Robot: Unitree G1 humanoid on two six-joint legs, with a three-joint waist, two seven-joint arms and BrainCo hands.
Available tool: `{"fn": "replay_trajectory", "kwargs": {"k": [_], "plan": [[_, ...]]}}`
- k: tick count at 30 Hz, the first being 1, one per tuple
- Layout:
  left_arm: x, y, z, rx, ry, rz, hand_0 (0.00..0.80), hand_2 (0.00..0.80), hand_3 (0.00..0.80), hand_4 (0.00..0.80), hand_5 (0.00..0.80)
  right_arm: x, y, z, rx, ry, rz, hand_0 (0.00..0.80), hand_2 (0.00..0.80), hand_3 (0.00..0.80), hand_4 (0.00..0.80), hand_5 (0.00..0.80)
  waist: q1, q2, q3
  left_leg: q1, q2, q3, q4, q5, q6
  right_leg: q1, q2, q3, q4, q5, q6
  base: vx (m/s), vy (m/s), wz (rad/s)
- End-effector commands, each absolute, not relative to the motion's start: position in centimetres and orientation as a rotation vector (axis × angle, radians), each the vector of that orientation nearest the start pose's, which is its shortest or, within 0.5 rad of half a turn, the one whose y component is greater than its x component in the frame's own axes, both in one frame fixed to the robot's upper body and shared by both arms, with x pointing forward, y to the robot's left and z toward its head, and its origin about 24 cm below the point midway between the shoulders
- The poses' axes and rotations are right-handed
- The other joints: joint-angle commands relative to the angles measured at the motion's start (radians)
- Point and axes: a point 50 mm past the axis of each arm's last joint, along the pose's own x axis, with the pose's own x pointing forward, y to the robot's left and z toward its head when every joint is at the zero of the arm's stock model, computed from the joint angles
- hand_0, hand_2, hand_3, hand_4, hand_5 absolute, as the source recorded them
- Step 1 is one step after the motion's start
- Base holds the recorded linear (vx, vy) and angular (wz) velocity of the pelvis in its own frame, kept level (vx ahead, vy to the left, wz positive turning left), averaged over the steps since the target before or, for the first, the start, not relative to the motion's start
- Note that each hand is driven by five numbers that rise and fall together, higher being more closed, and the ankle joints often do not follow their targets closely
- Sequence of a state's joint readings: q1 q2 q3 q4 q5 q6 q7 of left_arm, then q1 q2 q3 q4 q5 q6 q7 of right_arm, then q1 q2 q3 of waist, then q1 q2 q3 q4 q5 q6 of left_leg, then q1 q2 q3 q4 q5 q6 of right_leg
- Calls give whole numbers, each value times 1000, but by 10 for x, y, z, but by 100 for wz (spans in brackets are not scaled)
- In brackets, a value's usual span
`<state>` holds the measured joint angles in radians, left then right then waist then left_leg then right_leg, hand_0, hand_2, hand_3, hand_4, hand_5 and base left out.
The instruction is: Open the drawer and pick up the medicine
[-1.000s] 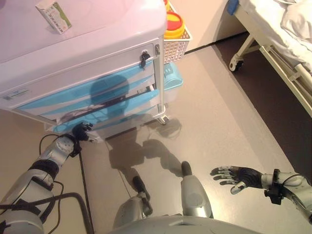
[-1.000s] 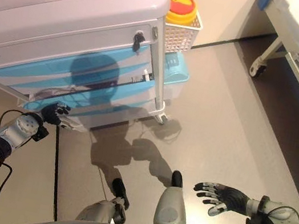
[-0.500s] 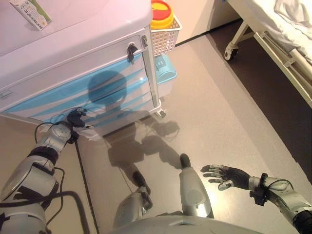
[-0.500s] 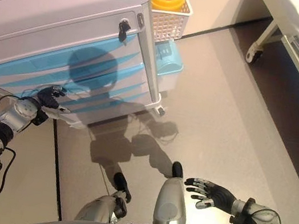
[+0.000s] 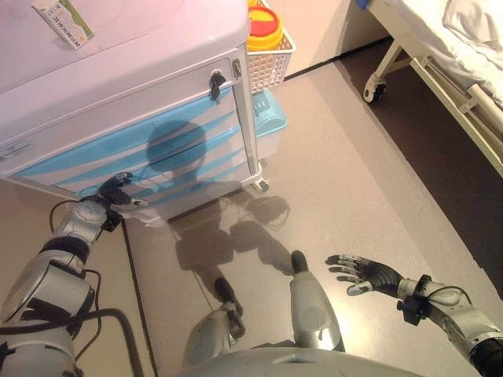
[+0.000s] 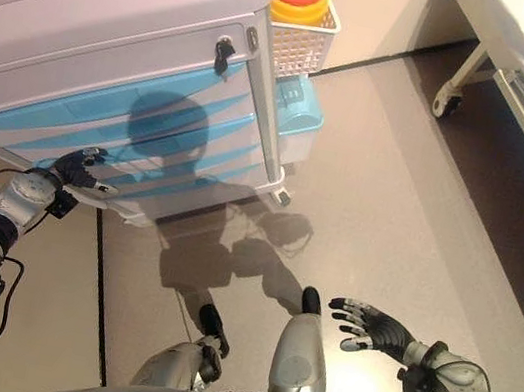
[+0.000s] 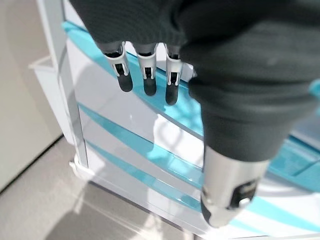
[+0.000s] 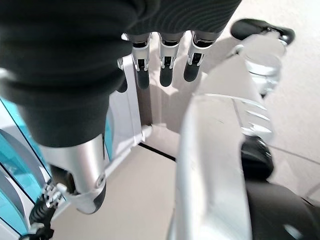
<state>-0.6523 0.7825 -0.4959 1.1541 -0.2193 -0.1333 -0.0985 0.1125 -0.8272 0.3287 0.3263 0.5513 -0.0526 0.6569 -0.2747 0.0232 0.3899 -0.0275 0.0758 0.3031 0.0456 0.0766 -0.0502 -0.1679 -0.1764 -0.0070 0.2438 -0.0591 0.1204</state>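
While the left hand (image 5: 112, 191) was held with relaxed, empty fingers against the lower drawer (image 5: 181, 184) of the shut cart (image 5: 118, 94), a medicine box (image 5: 63, 22) lay on top; the right hand (image 5: 363, 274) was spread empty above the floor (image 5: 354, 181)

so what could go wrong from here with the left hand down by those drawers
1. The left hand is at a low blue drawer near the cart's corner with fingers relaxed, not curled round any handle; a pull now could slip off.
2. The cart has a wheel, so tugging may roll it instead of opening the drawer.
3. The right hand hangs open over the floor, far from the cart, so it cannot brace.
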Motion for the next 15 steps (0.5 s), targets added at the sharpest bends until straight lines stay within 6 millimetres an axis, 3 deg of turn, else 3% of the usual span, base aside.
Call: {"fn": "replay_trajectory", "kwargs": {"k": [1,9,15], "plan": [[302,356,50,589,468,87,0,0,0,0,0,186,-246,-14,-8,466,640,0,0,0,0,0,10,-41,-59,-54,-3,-42,207,-146,8,-4,-7,-28,-24,51,13,0,0,0],[276,293,-7,212,496,-132,0,0,0,0,0,188,-227,-19,123,410,574,0,0,0,0,0,68,-17,-89,-18,-10,-80,145,-124,6,50,-3,-62,-60,51,13,20,-21,1],[234,242,-51,-105,594,-279,0,0,0,0,0,184,-199,-41,296,453,486,0,0,0,0,0,137,3,-128,3,-14,-131,79,-92,-3,92,5,-105,-85,44,1,11,-61,16]]}}
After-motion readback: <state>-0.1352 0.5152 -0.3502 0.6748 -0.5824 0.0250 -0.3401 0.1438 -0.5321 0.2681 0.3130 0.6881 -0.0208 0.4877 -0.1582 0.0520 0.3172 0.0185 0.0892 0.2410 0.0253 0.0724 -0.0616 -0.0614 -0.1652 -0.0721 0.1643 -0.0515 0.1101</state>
